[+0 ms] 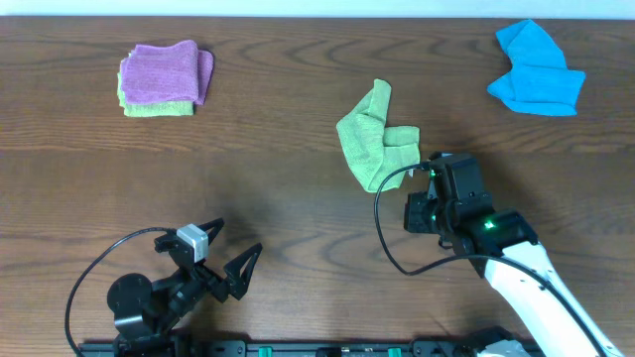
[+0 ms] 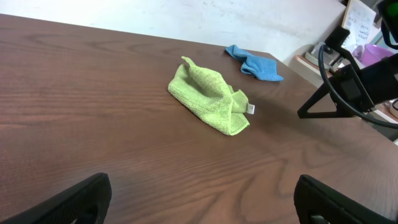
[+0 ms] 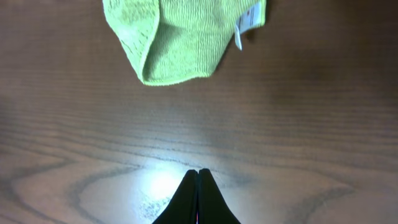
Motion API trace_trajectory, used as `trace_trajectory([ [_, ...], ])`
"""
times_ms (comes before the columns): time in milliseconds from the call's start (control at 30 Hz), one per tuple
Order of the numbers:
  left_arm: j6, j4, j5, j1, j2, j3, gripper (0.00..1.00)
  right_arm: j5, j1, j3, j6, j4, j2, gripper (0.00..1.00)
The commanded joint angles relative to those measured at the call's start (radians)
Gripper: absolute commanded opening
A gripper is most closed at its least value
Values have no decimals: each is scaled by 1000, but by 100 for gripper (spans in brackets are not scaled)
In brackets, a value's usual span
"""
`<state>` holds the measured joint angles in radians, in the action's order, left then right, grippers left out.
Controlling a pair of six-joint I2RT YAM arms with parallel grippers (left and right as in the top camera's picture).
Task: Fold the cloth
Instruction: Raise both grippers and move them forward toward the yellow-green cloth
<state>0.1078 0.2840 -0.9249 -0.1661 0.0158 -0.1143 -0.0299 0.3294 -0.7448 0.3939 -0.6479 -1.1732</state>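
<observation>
Purple cloth (image 1: 164, 71): folded, at 10 o'clock on the desk (image 1: 298, 208); rests on top of a lower green cloth (image 1: 159, 107), also folded, whose edge shows along the 6 o'clock side.

Left hand (image 1: 236, 238): at 7 o'clock in the overhead view, aimed toward 1 o'clock; fingers (image 2: 74, 199) spread wide with nothing between them; well apart from every cloth.

The cloth (image 1: 375, 139): lime green, just past the middle of the desk toward 1 o'clock; lies crumpled and partly doubled over itself, with one peak reaching toward 12 o'clock and a flap lapped over at 3 o'clock; touched by neither hand.

White tag (image 3: 249, 22): small, at a corner of the cloth on the side nearest the right hand; hangs over the edge onto the wood.

Right hand (image 3: 199, 173): at 5 o'clock from the cloth, pointed at it; fingers pressed together to a single tip, pinching nothing; near the cloth but apart from it, with bare wood between the tip and the green edge and a bright glare beside the tip.

Blue cloth (image 1: 536, 71): bunched loosely at 2 o'clock on the desk, well apart from the cloth and from both hands.
</observation>
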Motion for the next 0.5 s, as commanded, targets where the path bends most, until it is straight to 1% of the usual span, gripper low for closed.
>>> trace_trajectory([
  [0, 6, -2, -11, 5, 2, 13, 95, -5, -4, -16, -17, -23, 4, 1],
  [100, 111, 8, -42, 5, 2, 14, 95, -3, -4, -39, -38, -39, 4, 1],
  [300, 279, 9, -93, 5, 2, 14, 95, -3, -3, -58, -43, -56, 11, 1],
  [467, 282, 48, -20, 5, 3, 14, 95, -4, -3, -58, -43, -54, 19, 1],
])
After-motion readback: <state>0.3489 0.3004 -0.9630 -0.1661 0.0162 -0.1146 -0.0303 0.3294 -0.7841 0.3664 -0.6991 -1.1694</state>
